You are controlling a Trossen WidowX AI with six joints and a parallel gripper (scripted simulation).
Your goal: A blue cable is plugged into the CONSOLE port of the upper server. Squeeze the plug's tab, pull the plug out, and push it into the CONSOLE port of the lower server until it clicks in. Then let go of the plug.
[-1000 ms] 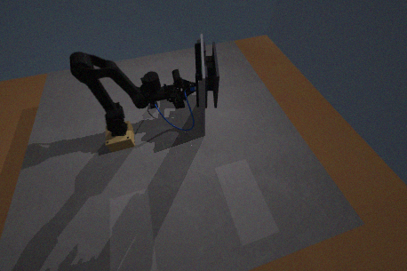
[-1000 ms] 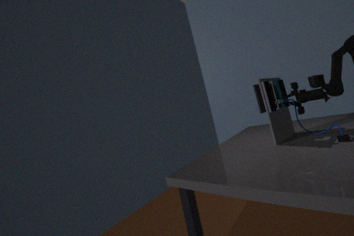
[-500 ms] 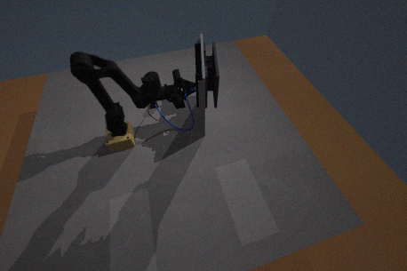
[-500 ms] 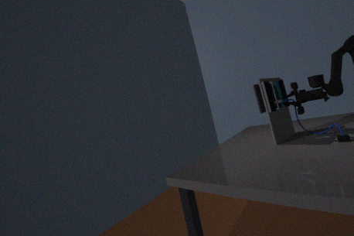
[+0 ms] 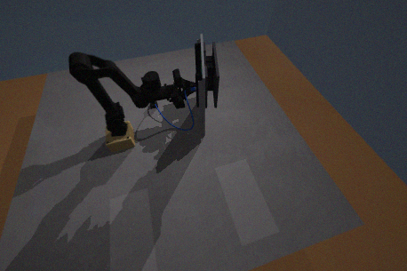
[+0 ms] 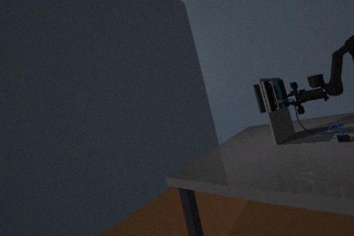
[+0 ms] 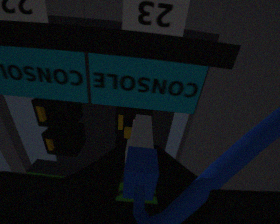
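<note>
My gripper point(image 5: 192, 88) point(image 6: 286, 100) point(image 7: 139, 148) is closed on the blue plug point(image 5: 193, 89) point(image 6: 285, 100) point(image 7: 141, 170), whose long axis points straight ahead from the fingers toward the port under the 23-side CONSOLE label point(image 7: 146, 82)

- The arm's yellow base point(image 5: 120, 144) is carried by the grey surface point(image 5: 284, 187) point(image 6: 239, 167).
- An upright panel point(image 5: 202, 121) point(image 6: 281, 126) is supported at its foot (shadows are cast around it).
- A small dark block point(image 6: 343, 138) is also borne.
</note>
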